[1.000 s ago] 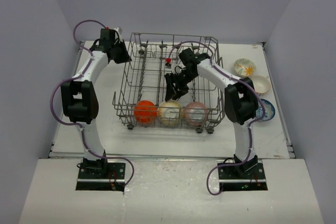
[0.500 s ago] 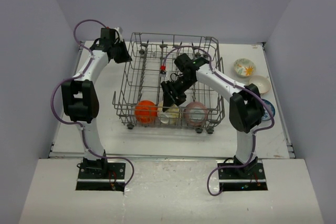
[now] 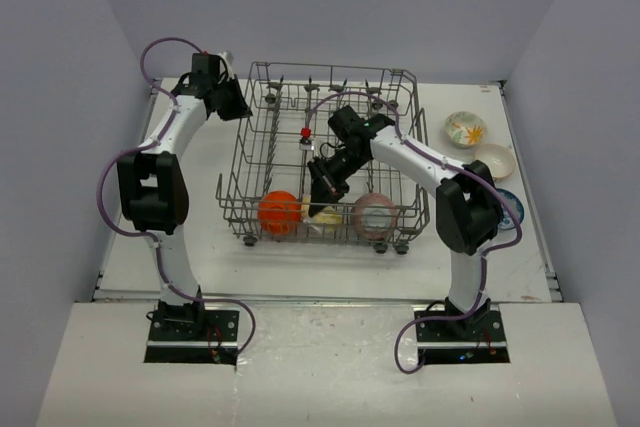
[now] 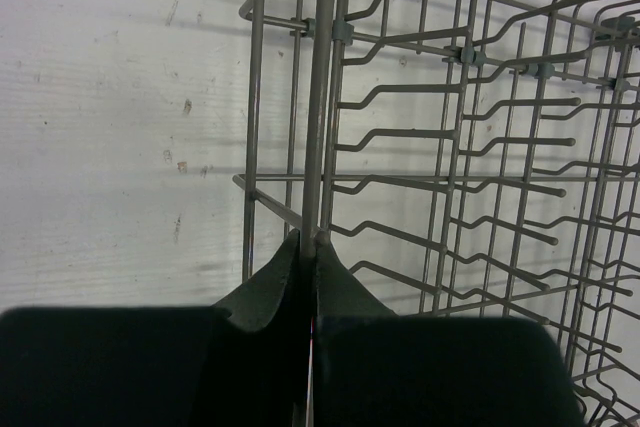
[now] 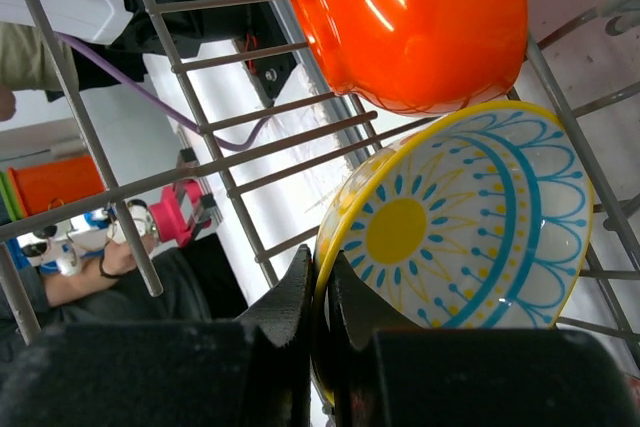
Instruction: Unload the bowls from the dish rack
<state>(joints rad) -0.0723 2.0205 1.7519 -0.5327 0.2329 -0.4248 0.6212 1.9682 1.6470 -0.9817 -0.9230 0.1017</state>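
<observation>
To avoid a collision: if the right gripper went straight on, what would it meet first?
The right gripper, shut on the yellow bowl, would probably meet a rack wire just past its fingers; the orange bowl lies beyond, depth unclear.

Top cam: you get only sliver of yellow-rimmed bowl; right gripper covers rest, its tips too small to read. Blue-patterned bowl partly behind right arm. Left gripper tips too small too. R wrist cam: orange bowl cut by top edge; yellow-rimmed bowl's near rim + lower part hidden behind fingers. L wrist cam: dish rack runs off top + right edges; wire vanishes btwn finger bases.
</observation>
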